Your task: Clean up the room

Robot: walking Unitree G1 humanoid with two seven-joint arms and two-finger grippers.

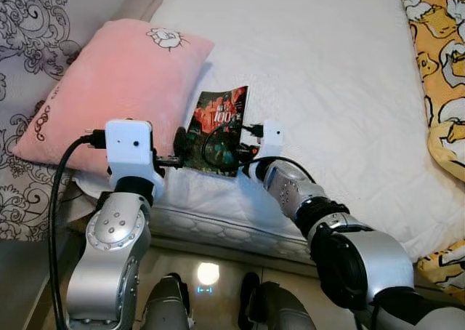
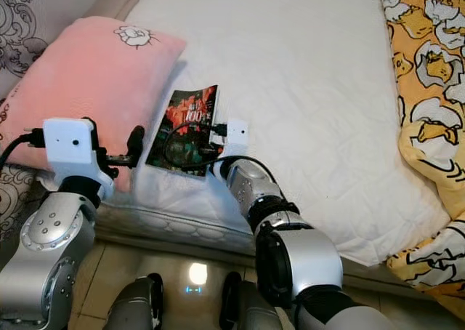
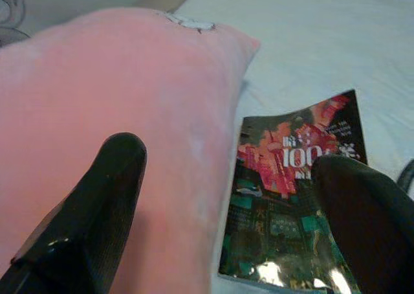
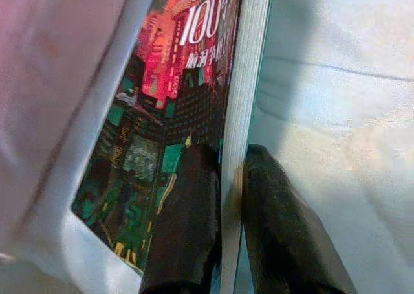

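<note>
Pink pillow (image 1: 109, 90): lies at the bed's (image 1: 327, 75) left edge. Your left end effector (image 3: 226, 210): fingers wide, hovering by the pillow, holding nothing. Book (image 1: 218, 130): tilted on the bed beside the pillow. Your right end effector (image 4: 223, 223): pinched on the book's page edge, apparently for lifting.

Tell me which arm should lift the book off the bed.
Right. The right gripper already pinches the book by its page edge, one finger on the cover. The left gripper is open, straddling the pink pillow and the book's corner.
</note>
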